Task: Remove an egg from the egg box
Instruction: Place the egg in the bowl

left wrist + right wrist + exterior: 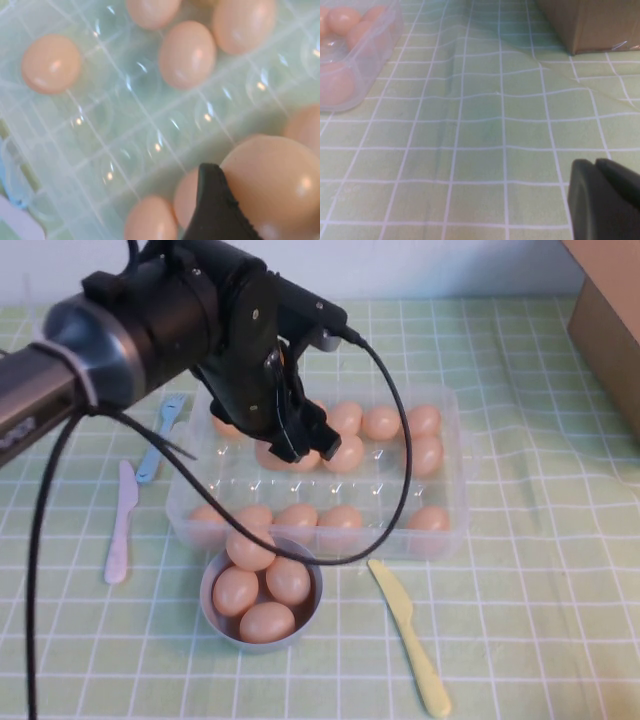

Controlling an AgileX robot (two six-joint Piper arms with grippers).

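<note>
Your left gripper (292, 445) is over the egg box (440, 530), up near its far-left rows, and the left wrist view shows the egg (277, 185) pressed right against a dark finger (215, 210), clamped and lifted clear of the cups below it. From the high view that same egg (300, 458) peeks out tan beneath the black fingertips. Under it, you've got a run of bare moulded cups through the middle of the tray, with loose eggs along the far row and the near row. Just in front of the box sits the grey-blue bowl (215, 615), four eggs piled in it, touching the box's near wall. A yellow knife (410, 635) lies to the right of the bowl, a pale pink knife (120, 525) and a blue fork (160, 435) off to the left. Your right gripper (605, 200) hangs low over bare green checked cloth (470, 165), well right of the box, near the cardboard box (590, 22); its fingers look pressed together with nothing in them
</note>
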